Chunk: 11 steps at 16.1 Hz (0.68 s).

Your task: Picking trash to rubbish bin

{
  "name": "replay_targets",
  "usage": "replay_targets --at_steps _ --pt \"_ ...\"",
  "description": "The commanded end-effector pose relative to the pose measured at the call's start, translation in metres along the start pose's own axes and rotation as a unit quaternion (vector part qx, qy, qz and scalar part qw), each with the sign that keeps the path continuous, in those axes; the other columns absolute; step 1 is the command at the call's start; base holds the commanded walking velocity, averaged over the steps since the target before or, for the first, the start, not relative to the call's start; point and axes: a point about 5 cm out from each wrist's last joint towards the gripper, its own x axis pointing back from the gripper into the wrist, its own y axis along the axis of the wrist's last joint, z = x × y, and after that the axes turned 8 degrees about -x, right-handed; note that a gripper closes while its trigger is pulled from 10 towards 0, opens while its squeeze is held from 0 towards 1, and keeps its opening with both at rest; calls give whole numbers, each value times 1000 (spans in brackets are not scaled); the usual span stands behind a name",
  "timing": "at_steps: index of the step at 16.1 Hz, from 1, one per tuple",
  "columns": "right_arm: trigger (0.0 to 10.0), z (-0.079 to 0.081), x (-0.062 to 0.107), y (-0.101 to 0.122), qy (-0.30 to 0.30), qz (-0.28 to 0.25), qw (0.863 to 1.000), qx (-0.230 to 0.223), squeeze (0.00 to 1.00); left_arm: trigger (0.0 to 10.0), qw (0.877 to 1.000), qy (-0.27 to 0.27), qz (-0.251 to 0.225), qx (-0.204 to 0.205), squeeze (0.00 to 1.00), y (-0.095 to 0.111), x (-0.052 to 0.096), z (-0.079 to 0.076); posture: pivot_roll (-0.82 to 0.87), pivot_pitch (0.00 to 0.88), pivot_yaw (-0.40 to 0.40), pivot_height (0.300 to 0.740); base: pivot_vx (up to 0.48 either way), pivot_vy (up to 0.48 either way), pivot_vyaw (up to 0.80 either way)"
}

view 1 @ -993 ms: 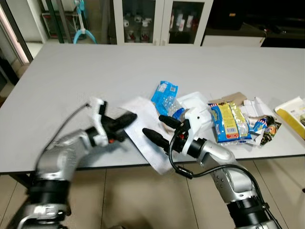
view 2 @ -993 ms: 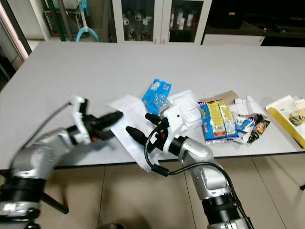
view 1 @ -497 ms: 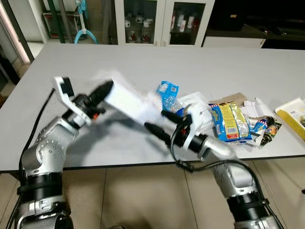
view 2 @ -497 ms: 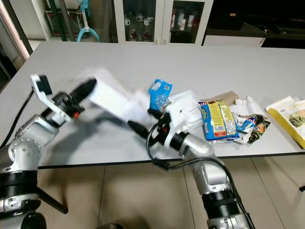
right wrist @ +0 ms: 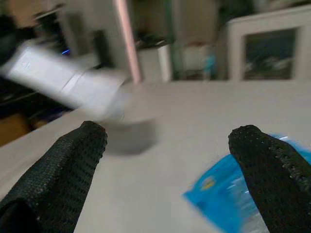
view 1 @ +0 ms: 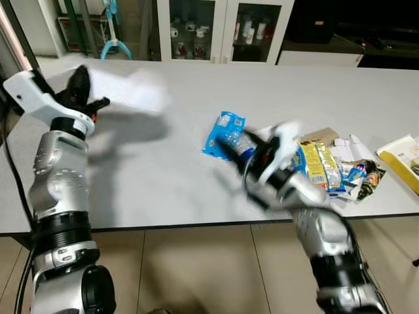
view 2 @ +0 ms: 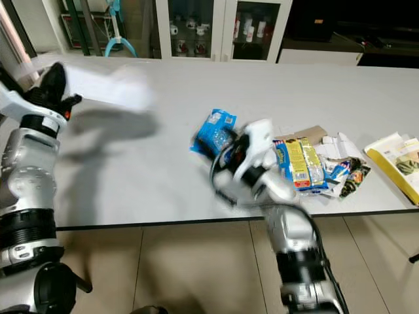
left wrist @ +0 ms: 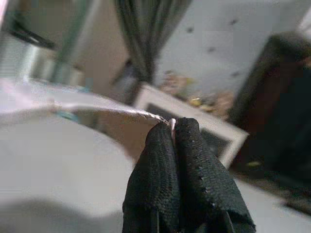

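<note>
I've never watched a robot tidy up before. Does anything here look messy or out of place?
Yes. Trash is heaped near the table's right front edge: a blue wrapper, a yellow snack packet and crumpled paper scraps. The left gripper holds a white sheet of paper up in the air.

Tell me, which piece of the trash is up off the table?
The white paper sheet, pinched in the left gripper above the table's left end; the other wrappers lie flat.

Left gripper [left wrist: 172, 127] raised, jaws pinched together — right gripper [right wrist: 167, 145] spread wide.
</note>
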Motion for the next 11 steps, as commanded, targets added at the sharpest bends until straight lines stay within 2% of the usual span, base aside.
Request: replay_targets --at_steps 1,2,3,4,5,6,7,8,9,11 --pt "10000 -11 1 7 -43 -25 999 4 0 10000 1000 10 8 -25 0 -8 -1 -7 13 25 -47 740 0 0 0" --pt "10000 -16 0 14 -74 -41 996 29 0 10000 999 22 7 -48 0 -5 0 -5 11 24 -46 740 0 0 0" --pt "10000 -22 0 20 -112 -56 990 62 0 10000 995 32 12 -90 0 -13 0 -7 11 25 -44 740 0 0 0" --pt "10000 -26 1 24 -139 -68 985 74 0 10000 993 29 10 -112 0 -16 1 -12 11 24 -44 740 0 0 0" --pt "10000 -37 3 32 -206 -95 968 108 0 10000 987 10 5 -158 0 -23 1 -29 15 24 -44 740 0 0 0" --pt "10000 -39 3 34 -219 -98 964 119 0 10000 986 5 4 -165 0 -26 1 -32 15 24 -44 740 0 0 0" --pt "10000 -41 4 35 -237 -105 956 138 0 10000 980 -17 3 -200 0 -31 2 -45 16 21 -42 740 0 0 0" --pt "10000 -43 5 35 -255 -109 947 162 0 10000 968 -38 -3 -248 0 -37 4 -59 12 20 -38 740 0 0 0" --pt "10000 -45 7 34 -280 -119 938 165 0 10000 963 -53 -4 -265 0 -45 6 -70 11 20 -35 740 0 0 0" --pt "10000 -48 8 34 -291 -126 934 165 0 10000 965 -85 -4 -249 0 -51 8 -80 6 18 -30 740 0 0 0"
